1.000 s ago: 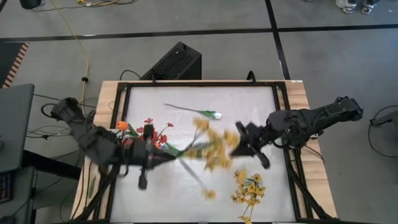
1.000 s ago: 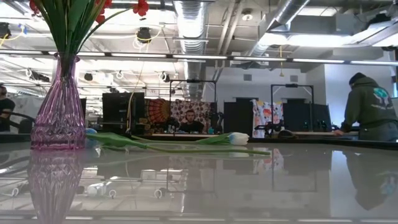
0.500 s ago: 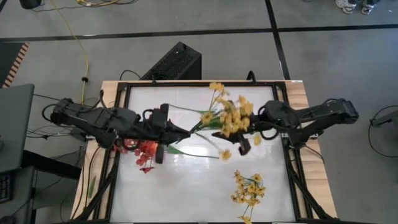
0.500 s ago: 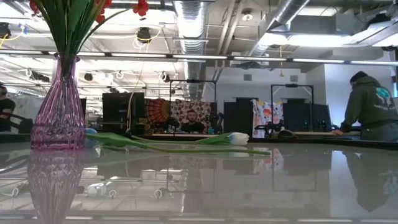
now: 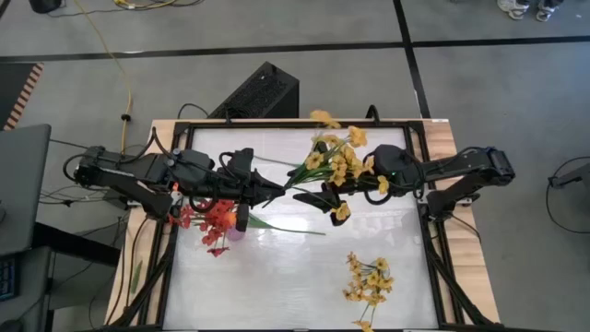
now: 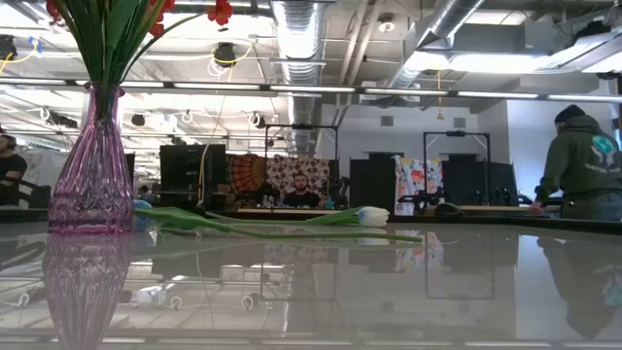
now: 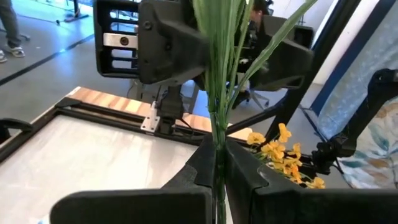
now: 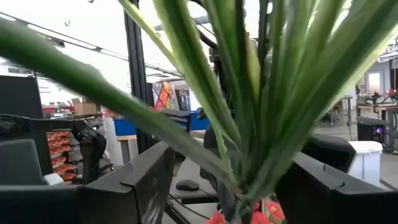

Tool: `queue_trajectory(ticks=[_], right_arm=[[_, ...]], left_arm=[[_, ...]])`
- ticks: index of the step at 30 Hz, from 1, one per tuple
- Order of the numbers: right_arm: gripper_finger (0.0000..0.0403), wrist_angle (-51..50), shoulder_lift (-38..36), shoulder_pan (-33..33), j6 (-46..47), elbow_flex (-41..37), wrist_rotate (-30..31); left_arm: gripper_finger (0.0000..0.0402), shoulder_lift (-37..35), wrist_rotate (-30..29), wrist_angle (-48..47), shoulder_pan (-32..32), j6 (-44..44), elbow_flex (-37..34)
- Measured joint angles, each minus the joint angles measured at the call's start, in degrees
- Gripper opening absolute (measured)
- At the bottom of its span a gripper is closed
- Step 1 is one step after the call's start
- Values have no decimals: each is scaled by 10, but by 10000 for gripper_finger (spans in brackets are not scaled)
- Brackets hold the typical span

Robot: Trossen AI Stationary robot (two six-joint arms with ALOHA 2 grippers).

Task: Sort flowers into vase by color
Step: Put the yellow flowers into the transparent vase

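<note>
A spray of yellow flowers (image 5: 339, 164) hung above the surface (image 5: 304, 277) at about one o'clock from its centre, blossoms fanned toward the far edge and green stems running down toward the left gripper (image 5: 277, 190). In the left wrist view those stems (image 7: 217, 106) passed straight between that gripper's dark fingers (image 7: 205, 167), which were pressed closed on the bundle. The right gripper (image 5: 330, 196) lay at the blossom end of the same bundle; its wrist view showed green stems and leaves (image 8: 249, 93) crowded between its two fingers (image 8: 146, 180), but whether those fingers were actually pinched on them I cannot tell.

At about nine o'clock on the surface stood a pink glass vase (image 6: 90, 170) holding red blossoms (image 5: 217, 226) on green stems, upright in the low view. A single white-budded flower (image 6: 371, 216) lay flat on the surface toward twelve o'clock, its long stem stretching back toward the vase. A second bunch of yellow flowers (image 5: 369, 281) rested at about five o'clock, well apart from both grippers.

Beyond the surface, the low view showed a person in a dark hooded top (image 6: 581, 165) at three o'clock.
</note>
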Motion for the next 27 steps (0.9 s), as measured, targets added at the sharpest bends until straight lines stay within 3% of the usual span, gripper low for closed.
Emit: queue_trajectory(ticks=[3,6,12,19,23,27], right_arm=[[254,-12,6,0,0,16,0],[206,-33,1,0,0,25,3],[40,-109,-47,0,0,27,31],[46,-395,-172,5,54,27,79],[39,-583,-247,32,105,27,113],[33,-753,-302,78,198,27,186]], left_arm=[[0,0,-2,1,0,-7,0],[12,0,-3,-2,-1,-18,0],[86,-5,-6,-21,-12,-16,0],[154,-75,-30,-52,-12,-13,0],[163,-122,-44,-75,-16,-9,0],[165,-160,-79,-107,-24,-5,1]])
